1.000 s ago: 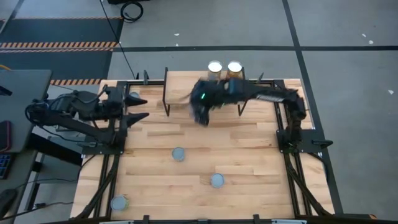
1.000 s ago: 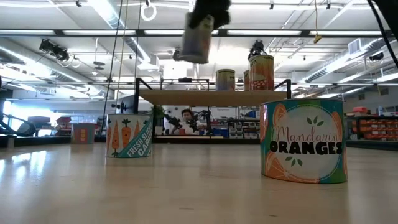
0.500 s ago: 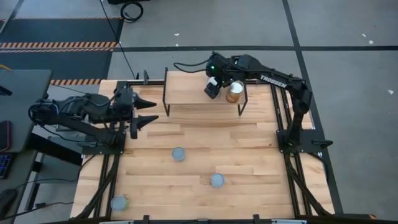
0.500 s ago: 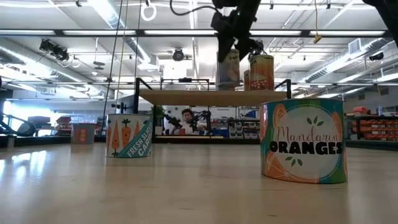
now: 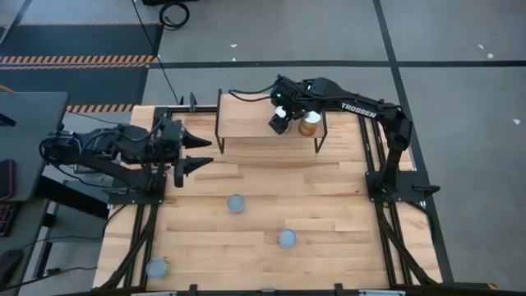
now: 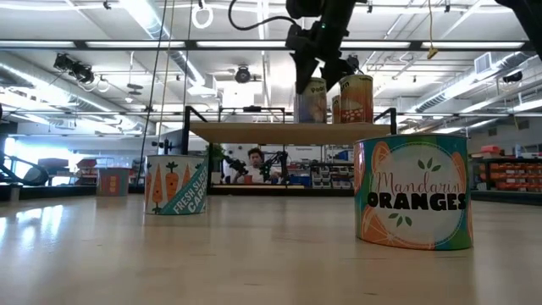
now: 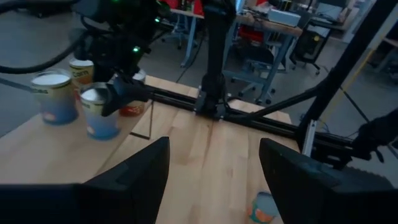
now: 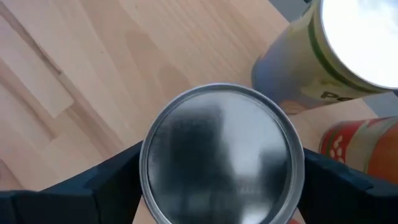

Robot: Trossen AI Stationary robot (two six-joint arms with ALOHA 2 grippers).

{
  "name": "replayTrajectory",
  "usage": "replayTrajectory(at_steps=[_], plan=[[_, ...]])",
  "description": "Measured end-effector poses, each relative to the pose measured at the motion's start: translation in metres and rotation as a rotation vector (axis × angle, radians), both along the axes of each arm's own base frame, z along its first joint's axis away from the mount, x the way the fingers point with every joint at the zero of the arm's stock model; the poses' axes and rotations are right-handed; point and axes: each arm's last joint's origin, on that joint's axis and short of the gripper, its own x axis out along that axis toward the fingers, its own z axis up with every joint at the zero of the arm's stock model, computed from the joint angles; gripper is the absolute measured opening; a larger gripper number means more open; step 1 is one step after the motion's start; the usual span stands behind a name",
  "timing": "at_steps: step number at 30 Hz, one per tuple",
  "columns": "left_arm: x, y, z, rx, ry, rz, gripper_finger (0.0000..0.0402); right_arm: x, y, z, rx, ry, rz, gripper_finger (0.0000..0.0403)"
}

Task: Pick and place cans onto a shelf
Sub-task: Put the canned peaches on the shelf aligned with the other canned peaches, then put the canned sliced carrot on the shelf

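Note:
My right gripper [image 5: 280,122] hangs over the right part of the shelf [image 5: 246,123], pointing steeply down. It is open, and its fingers stand close on either side of the top of a silver-topped can [image 8: 221,163]. That can [image 6: 311,102] stands upright on its base on the shelf board [image 6: 254,131], beside three other cans [image 7: 53,96] [image 7: 81,70] [image 7: 132,107]. My left gripper [image 5: 200,153] waits open above the table's left side, with nothing between its fingers [image 7: 130,180].
Four more cans stand on the tabletop: one mid-table [image 5: 236,203], one nearer the front [image 5: 287,238], one at the front left corner [image 5: 156,268], one at the back left. In the low view the carrot can [image 6: 176,184] and the mandarin can [image 6: 414,192] stand in front of the shelf.
My right gripper has carried the can from in front of the shelf toward the far edge and the right, rolling its wrist, then gone down; the can now stands on the shelf beside the others. My left gripper has drifted a little toward the table's middle.

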Motion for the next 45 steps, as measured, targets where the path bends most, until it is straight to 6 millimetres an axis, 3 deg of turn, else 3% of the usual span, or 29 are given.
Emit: replayTrajectory(at_steps=[8, 16, 21, 25, 28, 33, 40, 45], plan=[[0.006, -0.008, -0.003, -0.007, 0.021, -0.045, 0.0254, 0.001, 0.003, 0.012, -0.023, -0.03, -0.002, 0.0357], [0.007, -0.019, -0.005, 0.051, 0.038, -0.083, 0.0254, -0.008, 0.021, 0.06, -0.102, -0.113, 0.018, 0.0357], [0.019, -0.037, -0.016, 0.08, 0.109, -0.162, 0.0254, -0.024, 0.064, 0.09, -0.149, -0.201, 0.123, 0.0357], [0.032, -0.05, -0.031, 0.063, 0.204, -0.18, 0.0254, -0.031, 0.115, 0.1, -0.194, -0.215, 0.333, 0.0355], [0.042, -0.055, -0.045, 0.054, 0.299, -0.166, 0.0254, -0.035, 0.151, 0.099, -0.186, -0.214, 0.456, 0.035], [0.057, -0.06, -0.069, -0.001, 0.458, -0.116, 0.0258, -0.043, 0.197, 0.096, -0.186, -0.225, 0.515, 0.0347], [0.071, -0.061, -0.116, 0.015, 0.831, -0.049, 0.0306, -0.058, 0.239, 0.092, -0.118, -0.22, 0.566, 0.0346], [0.092, -0.076, -0.145, 0.032, 0.955, -0.147, 0.0315, -0.076, 0.269, 0.088, -0.069, -0.167, 0.616, 0.0346]])
